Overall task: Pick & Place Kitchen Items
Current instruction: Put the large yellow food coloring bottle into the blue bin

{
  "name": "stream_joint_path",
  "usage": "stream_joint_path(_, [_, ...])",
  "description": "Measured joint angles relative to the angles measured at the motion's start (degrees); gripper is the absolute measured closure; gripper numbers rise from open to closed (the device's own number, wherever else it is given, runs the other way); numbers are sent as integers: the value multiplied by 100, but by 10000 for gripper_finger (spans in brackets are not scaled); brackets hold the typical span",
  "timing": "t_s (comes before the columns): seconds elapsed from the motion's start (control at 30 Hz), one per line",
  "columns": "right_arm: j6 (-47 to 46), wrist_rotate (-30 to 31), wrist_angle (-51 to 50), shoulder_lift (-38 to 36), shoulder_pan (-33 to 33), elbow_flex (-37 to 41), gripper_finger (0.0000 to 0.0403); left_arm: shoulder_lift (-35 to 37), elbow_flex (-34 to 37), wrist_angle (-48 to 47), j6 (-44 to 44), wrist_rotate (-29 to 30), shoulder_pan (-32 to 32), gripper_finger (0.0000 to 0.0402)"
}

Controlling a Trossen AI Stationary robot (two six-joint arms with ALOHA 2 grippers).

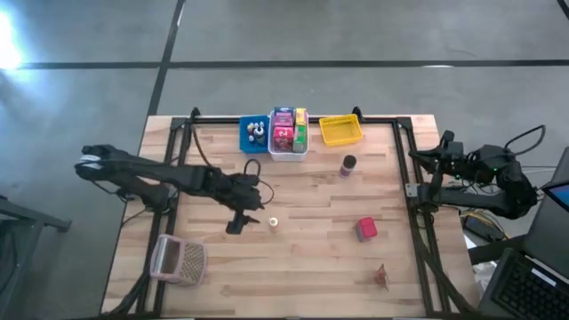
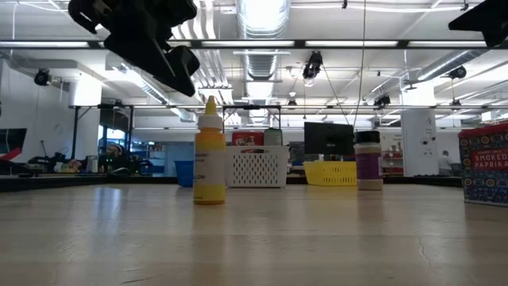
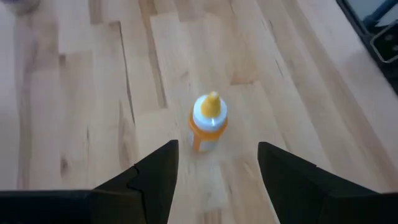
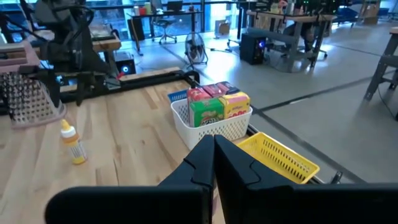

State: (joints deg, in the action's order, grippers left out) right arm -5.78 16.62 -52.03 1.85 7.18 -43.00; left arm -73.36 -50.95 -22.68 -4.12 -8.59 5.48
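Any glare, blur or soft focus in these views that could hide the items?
High view: bright glare at the upper left floor, off the table. Low view: ceiling lights blown out; the yellow bottle is fairly sharp, the near tabletop soft. Left wrist view: the bottle looks slightly blurred between the left gripper fingers. Right wrist view: clear.

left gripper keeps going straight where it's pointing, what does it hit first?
Likely the small yellow squeeze bottle with white collar, standing upright between the open left gripper's fingers' line; then bare wooden table. Depth is unclear.
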Motion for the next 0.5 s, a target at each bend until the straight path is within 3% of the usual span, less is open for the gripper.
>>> stream_joint_path(0.13, [16,-2,-1,12,0,0,394,-81,211,535,76,280,215,177])
stream_joint_path(0.3, [17,-7,2,77,-2,2,394,-235,338,555,234,1005,400,177])
stream_joint_path(0.5, [20,-9,4,87,-2,2,394,-657,356,1027,251,1000,588,177])
